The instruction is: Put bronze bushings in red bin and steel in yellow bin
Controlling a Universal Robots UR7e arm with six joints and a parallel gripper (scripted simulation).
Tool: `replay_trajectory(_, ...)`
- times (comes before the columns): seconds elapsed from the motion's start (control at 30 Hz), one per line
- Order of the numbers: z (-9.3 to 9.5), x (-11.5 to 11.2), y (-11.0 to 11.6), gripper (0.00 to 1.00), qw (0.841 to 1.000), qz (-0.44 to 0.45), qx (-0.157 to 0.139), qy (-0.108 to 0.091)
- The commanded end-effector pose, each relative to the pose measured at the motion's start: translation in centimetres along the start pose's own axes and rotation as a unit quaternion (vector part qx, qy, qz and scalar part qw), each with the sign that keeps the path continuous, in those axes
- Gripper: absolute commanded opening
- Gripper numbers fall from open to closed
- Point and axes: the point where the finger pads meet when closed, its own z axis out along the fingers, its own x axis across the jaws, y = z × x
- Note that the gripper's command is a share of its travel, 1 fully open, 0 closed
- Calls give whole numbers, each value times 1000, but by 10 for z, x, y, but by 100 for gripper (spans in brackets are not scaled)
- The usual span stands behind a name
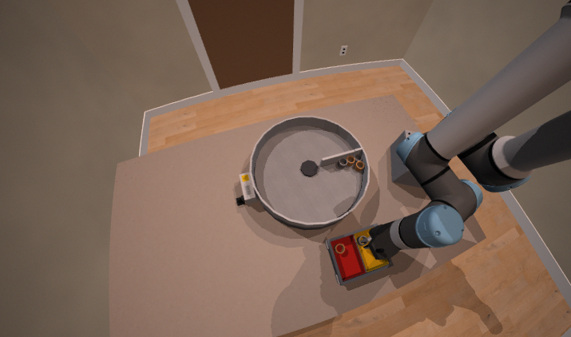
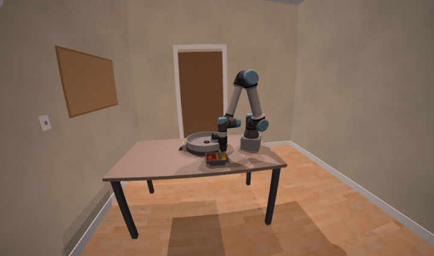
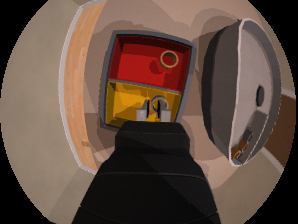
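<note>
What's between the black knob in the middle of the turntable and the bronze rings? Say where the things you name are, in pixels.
A steel bushing [image 1: 342,162], beside the pale bar [image 1: 340,156]; the top view shows it.
</note>
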Motion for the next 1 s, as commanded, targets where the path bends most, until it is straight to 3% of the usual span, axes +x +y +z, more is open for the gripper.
replay_trajectory(0.0,-1,0,0,42,1000,0,1,0)
replay_trajectory(0.97,-9,0,0,42,1000,0,1,0)
